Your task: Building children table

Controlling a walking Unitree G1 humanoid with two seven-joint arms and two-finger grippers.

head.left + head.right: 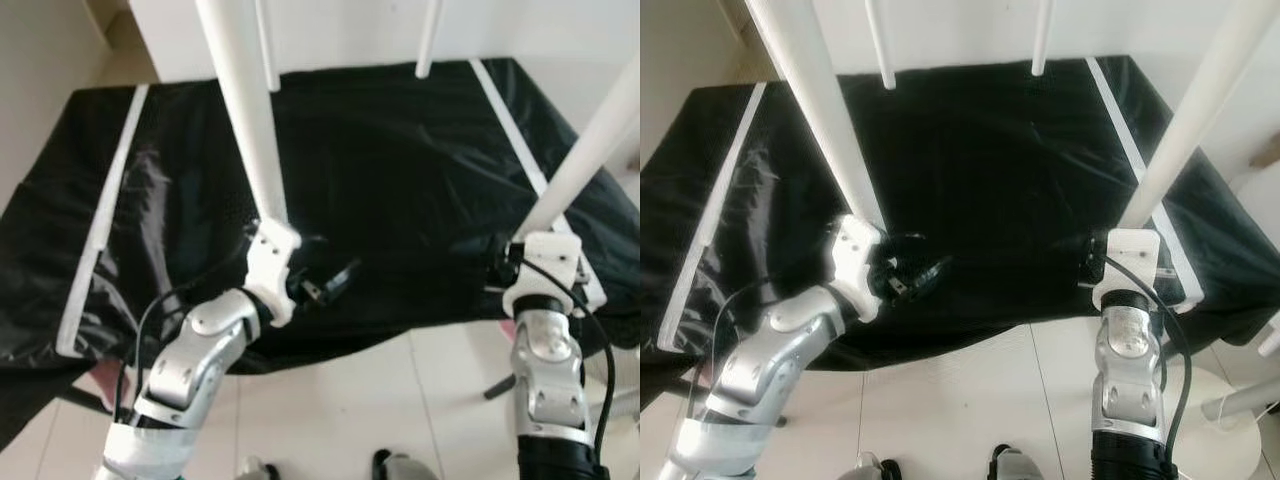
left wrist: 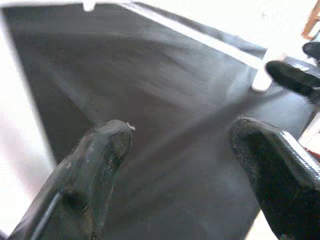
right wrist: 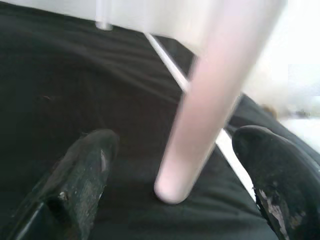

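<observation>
before the robot, the work table is covered with a black, glossy sheet, with 4 white legs standing on it, feet down: 2 near ones, the left leg (image 1: 245, 110) and the right leg (image 1: 590, 150), and 2 far legs (image 1: 428, 40) at the back edge. white tape strips run along its sides. the left hand (image 1: 325, 285) sits low by the base of the left leg, fingers (image 2: 100, 160) spread wide over the black surface and holding nothing. the right hand (image 3: 170, 165) is also wide, with the foot of the right leg (image 3: 200, 115) standing between its fingers but not clamped. the sheet looks thin and loose, its sheen suggesting a slippery, wrinkled film, so pinching the flat face seems poor; the round, smooth legs look rigid, and a grip low near the foot should strain them least. the near edge overhangs pale floor tiles (image 1: 400, 400), and a wall (image 1: 40, 70) closes in on the left, so open room seems best toward the robot and upward.
</observation>
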